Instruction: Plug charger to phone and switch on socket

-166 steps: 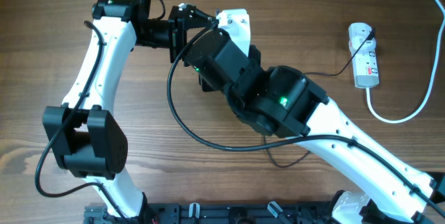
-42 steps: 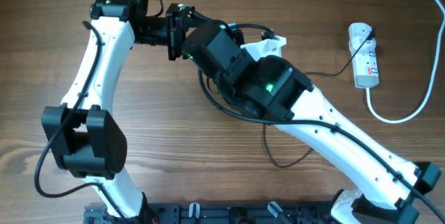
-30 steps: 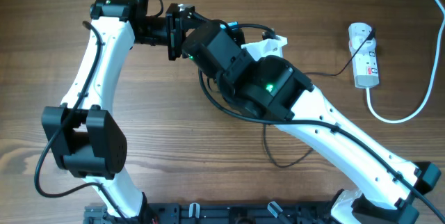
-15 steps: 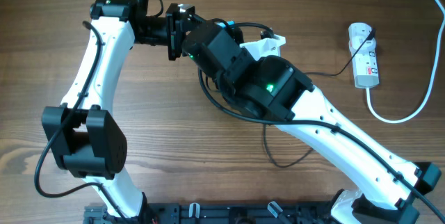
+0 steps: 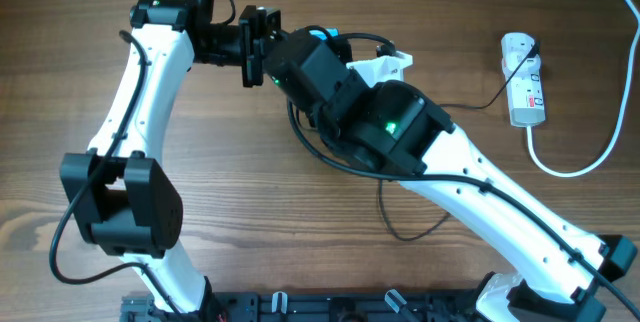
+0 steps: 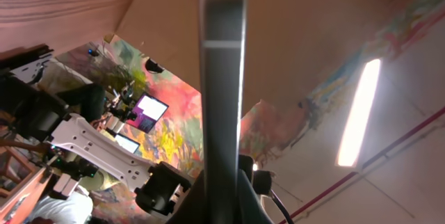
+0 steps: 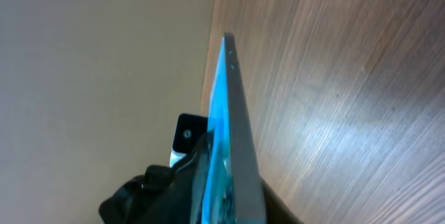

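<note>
The phone (image 5: pixel 320 32) is held off the table (image 5: pixel 240 252), at the far side where the two arms meet. It is turned on edge, and that is judged to be so that a short end and its port are left free for the charger (image 5: pixel 485 106). The left gripper (image 5: pixel 256 42) is clamped on it: in the left wrist view the phone is seen as a dark slab rising straight from between the fingers. It also rises from the dark fingers of the right gripper (image 7: pixel 233 197), but whether those jaws press on it cannot be told, the contact being cut off at the frame edge. The right wrist and overhead views show the cyan screen face, and only the right wrist view shows small holes on the phone's narrow side. Only the overhead view shows the socket (image 5: pixel 525 79), well apart at the right, with the thin black cable running from it under the right arm. The plug tip is seen in no view.
</note>
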Controlling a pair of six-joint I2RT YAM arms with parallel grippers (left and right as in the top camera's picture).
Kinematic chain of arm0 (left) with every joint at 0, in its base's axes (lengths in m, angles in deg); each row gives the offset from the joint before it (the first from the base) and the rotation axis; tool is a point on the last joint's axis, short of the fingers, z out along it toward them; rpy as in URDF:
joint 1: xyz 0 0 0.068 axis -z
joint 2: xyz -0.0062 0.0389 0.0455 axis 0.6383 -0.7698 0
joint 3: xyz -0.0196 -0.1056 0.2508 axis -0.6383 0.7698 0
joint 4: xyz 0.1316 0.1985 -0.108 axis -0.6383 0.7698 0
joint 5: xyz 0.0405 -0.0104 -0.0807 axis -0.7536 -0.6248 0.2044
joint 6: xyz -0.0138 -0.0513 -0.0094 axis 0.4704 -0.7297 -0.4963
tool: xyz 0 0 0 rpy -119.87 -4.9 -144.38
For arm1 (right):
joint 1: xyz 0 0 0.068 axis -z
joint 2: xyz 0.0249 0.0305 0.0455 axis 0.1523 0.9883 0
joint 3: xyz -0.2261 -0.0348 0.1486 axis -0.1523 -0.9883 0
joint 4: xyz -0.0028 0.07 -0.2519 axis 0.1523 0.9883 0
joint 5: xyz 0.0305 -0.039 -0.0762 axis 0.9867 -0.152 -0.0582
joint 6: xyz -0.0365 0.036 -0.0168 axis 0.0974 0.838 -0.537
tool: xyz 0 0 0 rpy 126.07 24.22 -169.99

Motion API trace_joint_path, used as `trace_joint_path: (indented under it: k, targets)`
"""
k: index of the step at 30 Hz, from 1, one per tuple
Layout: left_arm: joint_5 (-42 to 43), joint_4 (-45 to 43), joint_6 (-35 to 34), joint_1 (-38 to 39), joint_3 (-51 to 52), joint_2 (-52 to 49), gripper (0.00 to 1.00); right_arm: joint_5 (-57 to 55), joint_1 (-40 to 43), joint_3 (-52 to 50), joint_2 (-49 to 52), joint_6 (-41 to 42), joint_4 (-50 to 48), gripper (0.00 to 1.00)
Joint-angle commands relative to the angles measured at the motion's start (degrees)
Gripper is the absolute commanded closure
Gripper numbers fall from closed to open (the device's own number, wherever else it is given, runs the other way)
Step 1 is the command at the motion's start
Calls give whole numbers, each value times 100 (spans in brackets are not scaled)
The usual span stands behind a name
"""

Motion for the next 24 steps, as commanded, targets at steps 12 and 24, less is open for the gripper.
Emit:
trace_joint_path:
  k: [12, 24]
  targets:
    - [-55, -540, 31, 15, -2, 170, 96, -1134, 315, 48, -1038, -3853, 839, 0]
    - [-1010, -1008, 24, 15, -2, 170, 96, 1320, 1272, -673, -1305, -7213, 3165, 0]
